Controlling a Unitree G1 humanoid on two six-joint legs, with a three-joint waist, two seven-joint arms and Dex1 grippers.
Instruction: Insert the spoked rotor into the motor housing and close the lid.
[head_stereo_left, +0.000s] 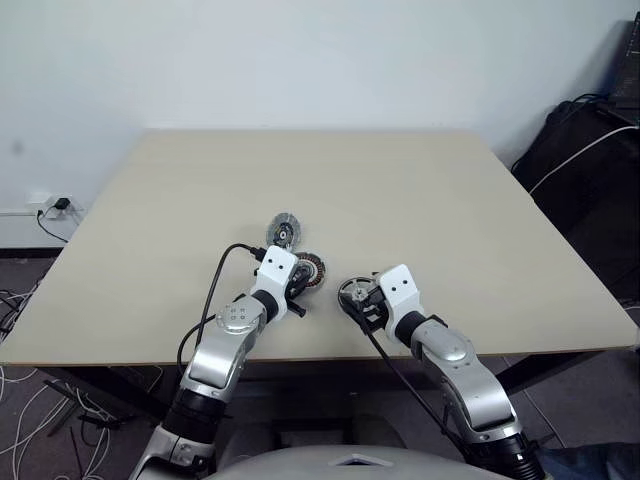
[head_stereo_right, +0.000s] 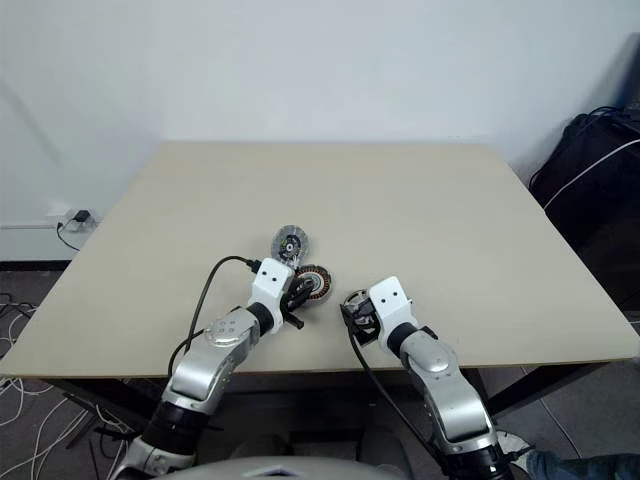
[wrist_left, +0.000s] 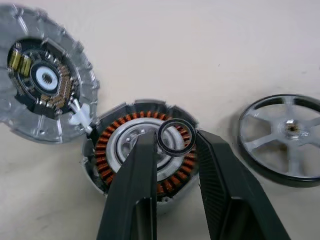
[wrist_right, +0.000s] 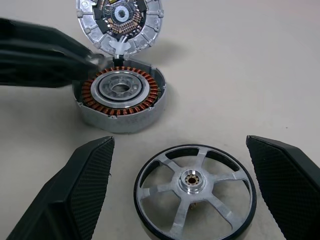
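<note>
The motor housing (wrist_left: 125, 150), ringed with copper windings, rests on the table with its centre hollow. The ribbed silver lid (wrist_left: 45, 80) lies flipped open right beside it, its inner circuitry facing up. My left gripper (wrist_left: 175, 142) hovers over the housing, shut on a small black ring (wrist_left: 165, 148). To the right of the housing the spoked rotor (wrist_right: 195, 192) lies flat on the table. My right gripper (wrist_right: 179, 145) stands wide open, one finger on each side of the rotor, touching nothing. In the right wrist view the left gripper's fingers (wrist_right: 50, 55) reach in over the housing's rim.
All parts sit near the front edge of the beige table (head_stereo_left: 400, 200). A black bag (head_stereo_left: 580, 150) with a white cable stands off the table's right side. Cables and a wall socket (head_stereo_left: 55, 205) are low on the left.
</note>
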